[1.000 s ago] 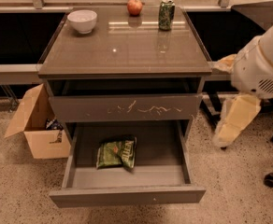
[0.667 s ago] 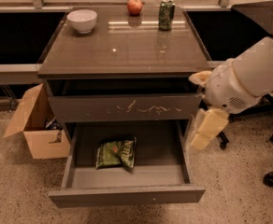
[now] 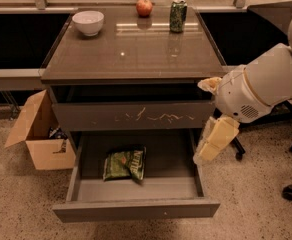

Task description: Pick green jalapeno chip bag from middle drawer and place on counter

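The green jalapeno chip bag [image 3: 124, 163] lies flat on the floor of the open middle drawer [image 3: 136, 209], left of its centre. The drawer is pulled out towards me below the scratched drawer front [image 3: 133, 115]. The counter [image 3: 131, 46] is the glossy top of the cabinet. My gripper [image 3: 203, 121] hangs at the cabinet's right side, above the drawer's right wall and to the right of the bag. Its pale fingers [image 3: 217, 139] are spread apart and hold nothing.
On the counter's far edge stand a white bowl [image 3: 88, 22], a red apple [image 3: 144, 7] and a green drink can [image 3: 178, 15]. An open cardboard box [image 3: 38, 134] sits on the floor to the left. Office chair legs [image 3: 291, 184] are on the right.
My arm has swung in from the right and down, bringing the gripper from beside the cabinet to the drawer's right wall. The bag and drawer have not moved.
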Controlling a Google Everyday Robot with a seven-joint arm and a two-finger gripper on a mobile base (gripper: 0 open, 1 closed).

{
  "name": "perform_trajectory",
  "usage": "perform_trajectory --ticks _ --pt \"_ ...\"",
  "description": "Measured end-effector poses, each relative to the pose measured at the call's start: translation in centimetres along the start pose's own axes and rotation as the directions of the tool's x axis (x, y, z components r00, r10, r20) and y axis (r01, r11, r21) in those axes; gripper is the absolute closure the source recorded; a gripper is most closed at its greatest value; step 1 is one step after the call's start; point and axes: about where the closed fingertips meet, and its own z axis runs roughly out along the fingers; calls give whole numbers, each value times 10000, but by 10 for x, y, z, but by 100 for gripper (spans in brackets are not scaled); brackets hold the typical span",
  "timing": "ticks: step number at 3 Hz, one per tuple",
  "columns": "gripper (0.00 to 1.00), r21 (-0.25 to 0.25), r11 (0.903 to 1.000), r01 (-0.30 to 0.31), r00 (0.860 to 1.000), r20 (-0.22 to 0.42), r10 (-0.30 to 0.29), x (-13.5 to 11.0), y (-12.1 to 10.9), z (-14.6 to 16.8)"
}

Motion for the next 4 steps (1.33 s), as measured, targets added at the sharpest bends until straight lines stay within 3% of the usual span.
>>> perform_trajectory --ticks 1,2,4 --pt "0 -268 9995 -145 9996 250 151 6 -1 19" --pt "0 -980 9952 -72 9987 497 121 23 4 90" --pt "0 -1325 9911 87 9960 897 33 44 -6 197"
